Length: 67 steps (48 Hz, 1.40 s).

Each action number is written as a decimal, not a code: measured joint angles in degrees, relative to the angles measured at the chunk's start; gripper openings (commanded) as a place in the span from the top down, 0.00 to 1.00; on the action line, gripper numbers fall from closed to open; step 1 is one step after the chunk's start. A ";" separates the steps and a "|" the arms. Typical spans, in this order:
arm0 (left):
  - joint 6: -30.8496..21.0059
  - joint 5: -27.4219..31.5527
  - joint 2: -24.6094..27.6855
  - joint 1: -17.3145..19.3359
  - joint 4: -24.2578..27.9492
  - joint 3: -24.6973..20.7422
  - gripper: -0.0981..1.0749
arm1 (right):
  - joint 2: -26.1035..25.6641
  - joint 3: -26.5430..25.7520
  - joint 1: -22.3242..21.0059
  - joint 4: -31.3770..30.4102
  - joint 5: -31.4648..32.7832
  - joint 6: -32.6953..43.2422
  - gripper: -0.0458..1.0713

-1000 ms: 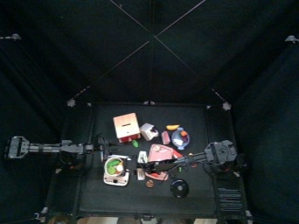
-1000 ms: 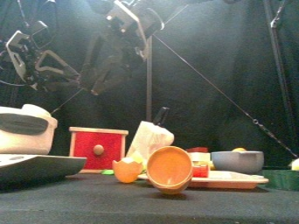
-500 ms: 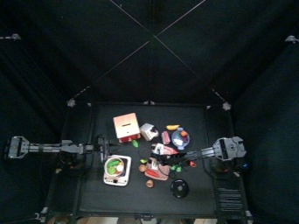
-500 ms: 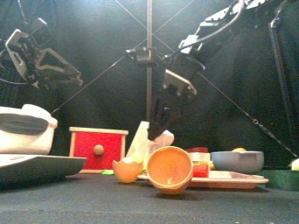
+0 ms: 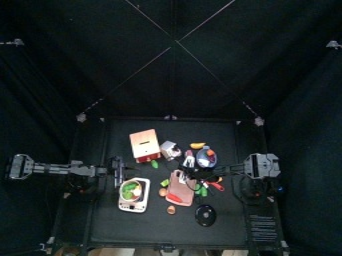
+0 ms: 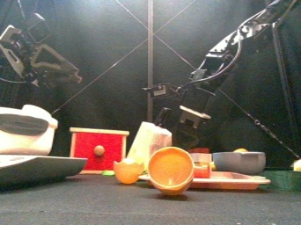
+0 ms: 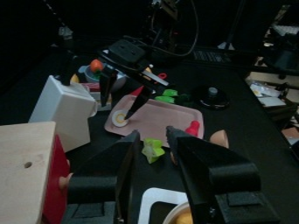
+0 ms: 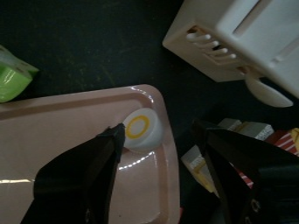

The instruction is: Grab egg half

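Note:
The egg half (image 8: 142, 129), white with a yellow yolk, lies on a pink tray (image 8: 59, 166) near its corner. My right gripper (image 8: 163, 164) hangs just above it with its jaws open, one on each side of the egg half, and holds nothing. The left wrist view shows the same gripper (image 7: 126, 87) above the egg half (image 7: 121, 116) on the tray (image 7: 170, 121). In the front view the right gripper (image 6: 179, 110) hangs at mid height. My left gripper (image 7: 155, 162) is open and empty, resting at the table's left side (image 5: 104, 175).
A white slotted rack (image 8: 246, 44) stands close beside the tray. A red box (image 6: 98, 149) stands at the back and an orange bowl (image 6: 171, 170) at the front. Green pieces (image 7: 170, 94) lie beside the tray. A white dish (image 5: 131, 192) sits at the left.
My right arm has swung from high on the left across to the right and come down over the pink tray. The left arm has not moved.

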 measured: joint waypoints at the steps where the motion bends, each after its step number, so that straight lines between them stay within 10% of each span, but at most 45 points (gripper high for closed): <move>1: 0.00 0.00 0.00 0.00 0.00 0.00 0.29 | 0.00 0.09 -0.09 0.09 -0.09 0.00 0.12; 67: 0.09 0.09 0.00 0.00 0.00 0.00 0.29 | -1.67 0.70 2.20 1.32 -2.11 0.26 0.29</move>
